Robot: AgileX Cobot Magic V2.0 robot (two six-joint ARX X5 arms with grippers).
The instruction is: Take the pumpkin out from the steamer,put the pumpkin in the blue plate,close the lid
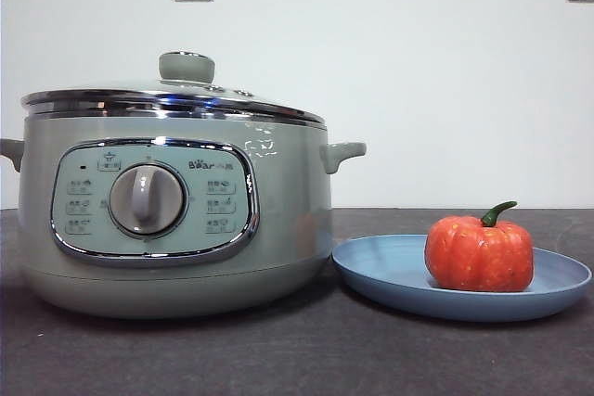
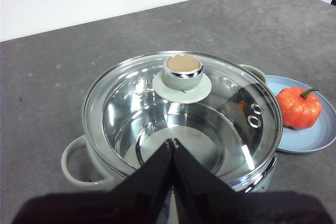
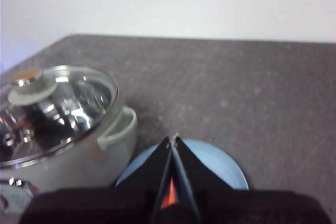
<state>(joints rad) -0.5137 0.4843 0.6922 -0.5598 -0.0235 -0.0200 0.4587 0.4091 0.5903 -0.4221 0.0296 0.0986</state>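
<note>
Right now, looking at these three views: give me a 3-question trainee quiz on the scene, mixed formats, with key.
1. True or false: the pumpkin sits on the blue plate.
2. Multiple choice: the lid is A) resting on the steamer, B) lying on the table, C) held by an end effector.
3. Fill in: the left end effector is above the steamer and its jaws are ____.

Key:
1. True.
2. A, the glass lid sits on the chrome rim.
3. Shut; the right end effector, above the plate, is shut too.
</note>
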